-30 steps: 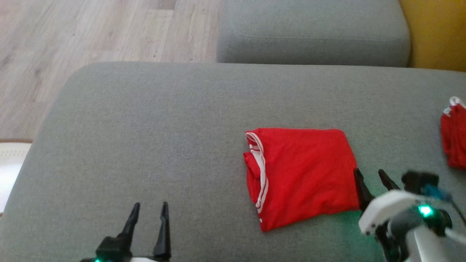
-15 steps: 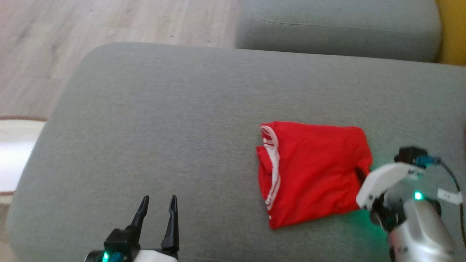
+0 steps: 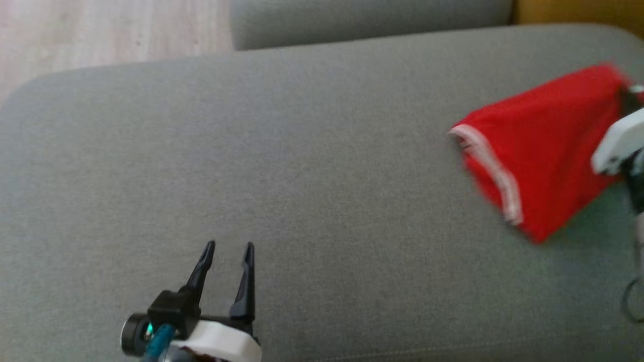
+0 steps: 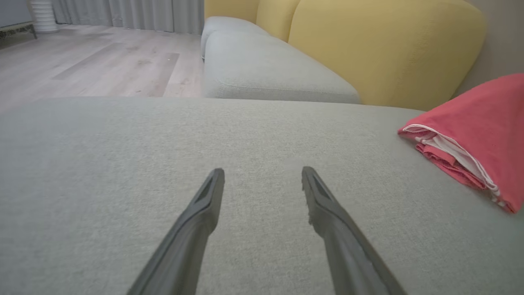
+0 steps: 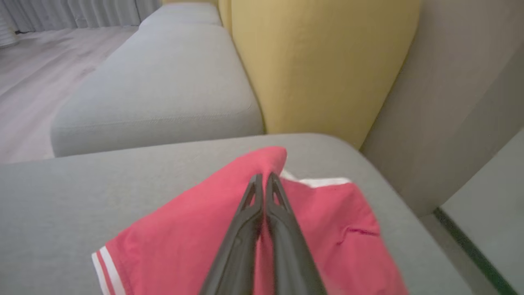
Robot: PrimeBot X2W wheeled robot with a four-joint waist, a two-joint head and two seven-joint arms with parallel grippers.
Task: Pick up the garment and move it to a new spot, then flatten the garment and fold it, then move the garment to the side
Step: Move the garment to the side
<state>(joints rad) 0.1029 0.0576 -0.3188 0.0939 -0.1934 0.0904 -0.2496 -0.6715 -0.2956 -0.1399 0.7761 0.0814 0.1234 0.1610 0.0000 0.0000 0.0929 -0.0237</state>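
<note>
Since a second ago the garment (image 3: 533, 151) has lifted off the sofa (image 3: 302, 151) at one edge, pinched by the right gripper (image 3: 624, 103) at the head view's right. Left wrist view: left gripper (image 4: 262, 176) jaws spread wide, empty, above the sofa. Right wrist view: jaws clamped together on the garment's red cloth.

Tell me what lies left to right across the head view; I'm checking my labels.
Left gripper → red garment → right arm's pale wrist housing.
</note>
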